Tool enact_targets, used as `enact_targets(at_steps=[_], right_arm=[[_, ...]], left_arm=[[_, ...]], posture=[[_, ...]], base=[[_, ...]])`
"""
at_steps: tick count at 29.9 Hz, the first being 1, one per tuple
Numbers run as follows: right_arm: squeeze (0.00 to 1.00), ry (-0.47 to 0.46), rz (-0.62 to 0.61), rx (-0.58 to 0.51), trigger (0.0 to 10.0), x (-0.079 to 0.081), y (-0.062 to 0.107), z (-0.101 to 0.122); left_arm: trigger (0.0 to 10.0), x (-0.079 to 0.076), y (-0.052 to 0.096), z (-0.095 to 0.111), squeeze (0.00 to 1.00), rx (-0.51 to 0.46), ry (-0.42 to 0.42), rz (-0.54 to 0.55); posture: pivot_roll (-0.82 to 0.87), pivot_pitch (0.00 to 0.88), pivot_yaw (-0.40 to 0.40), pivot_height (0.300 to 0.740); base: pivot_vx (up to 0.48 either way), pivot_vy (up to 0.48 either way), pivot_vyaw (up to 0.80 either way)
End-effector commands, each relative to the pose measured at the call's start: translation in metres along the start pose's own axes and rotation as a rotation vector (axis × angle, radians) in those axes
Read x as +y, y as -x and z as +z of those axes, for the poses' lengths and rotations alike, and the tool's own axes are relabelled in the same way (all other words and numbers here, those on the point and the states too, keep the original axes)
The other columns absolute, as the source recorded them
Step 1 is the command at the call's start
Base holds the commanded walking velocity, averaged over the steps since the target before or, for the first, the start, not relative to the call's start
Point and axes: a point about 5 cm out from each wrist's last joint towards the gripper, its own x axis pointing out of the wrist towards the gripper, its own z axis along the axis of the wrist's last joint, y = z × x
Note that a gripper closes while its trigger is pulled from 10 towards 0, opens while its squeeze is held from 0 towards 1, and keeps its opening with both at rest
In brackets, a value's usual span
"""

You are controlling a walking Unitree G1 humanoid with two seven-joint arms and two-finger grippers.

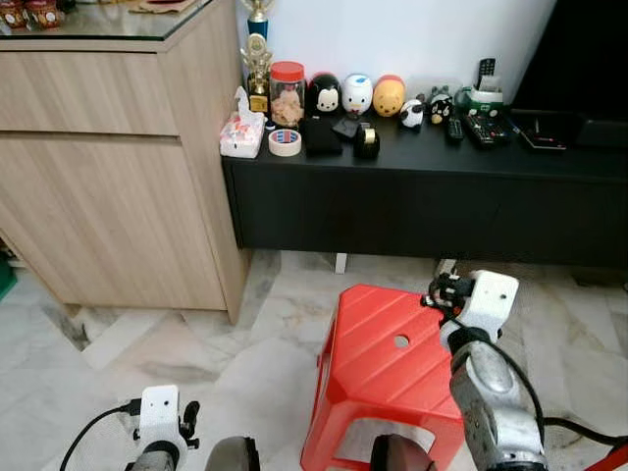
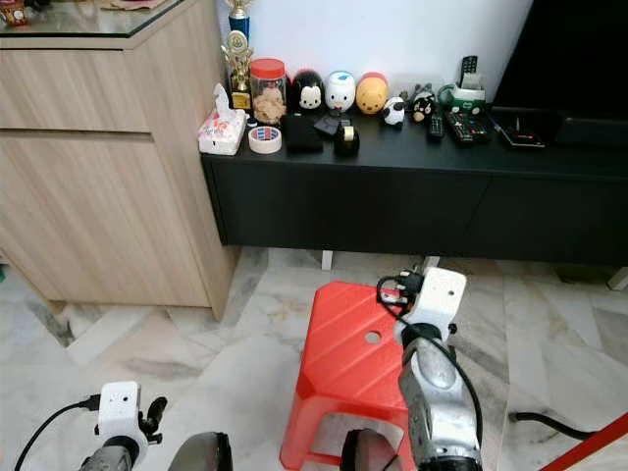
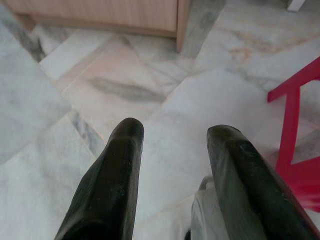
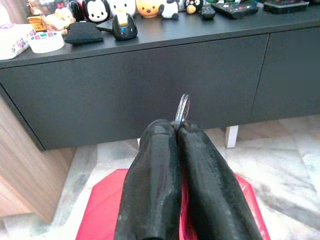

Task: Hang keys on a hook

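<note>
Fingers (image 3: 117, 165) of the left gripper (image 3: 172, 145) are spread apart with nothing between them, hanging low over the marble floor (image 1: 196, 353); that arm sits idle at about seven o'clock in the head views. Moving right, the red stool (image 1: 388, 363) stands at roughly six o'clock, just in front of the black TV console (image 1: 392, 211), with the wooden cabinet (image 1: 108, 186) off at ten o'clock. Right of that, the right gripper (image 4: 176, 131) is raised above the stool's far edge, its two fingers pressed tightly together on a thin metal key ring (image 4: 182, 111), which sticks up from between the tips toward twelve o'clock in the wrist view. Whether keys dangle below the ring cannot be told.

By my judgement the pick-up is done: the ring is in hand and off any surface. What remains is the whole of the hanging. No hook can be made out among the things on the console top, namely the tape roll (image 1: 285, 142), the jar (image 1: 287, 93) and the toy figures (image 1: 358, 95), so finding the hook, carrying the ring to it and slipping it on are all yet to do.
</note>
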Motion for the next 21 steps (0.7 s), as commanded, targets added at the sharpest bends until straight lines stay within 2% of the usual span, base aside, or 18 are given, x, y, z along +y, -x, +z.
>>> enact_targets(at_steps=[1,8,17,21], right_arm=[[0.00,0.023,-0.008,-0.047,10.0,-0.004,0.000,0.010],[0.00,0.010,-0.014,-0.069,10.0,-0.004,0.001,0.010],[0.00,0.016,-0.010,-0.080,10.0,-0.003,0.001,0.011],[0.00,-0.004,-0.018,-0.107,10.0,-0.002,0.002,0.013]], left_arm=[[10.0,-0.001,0.000,-0.003,0.00,0.028,0.014,0.011],[10.0,-0.001,0.007,-0.020,0.00,0.100,0.022,0.027],[10.0,-0.001,0.013,-0.032,0.00,0.151,0.022,0.030],[10.0,0.001,0.015,-0.037,0.00,0.178,0.024,0.032]], posture=[[0.04,0.000,-0.074,0.630],[0.04,0.000,-0.072,0.685],[0.04,0.000,-0.068,0.735],[0.04,0.000,-0.068,0.735]], base=[[0.000,0.000,0.00],[0.000,0.000,0.00],[0.000,0.000,0.00],[0.000,0.000,0.00]])
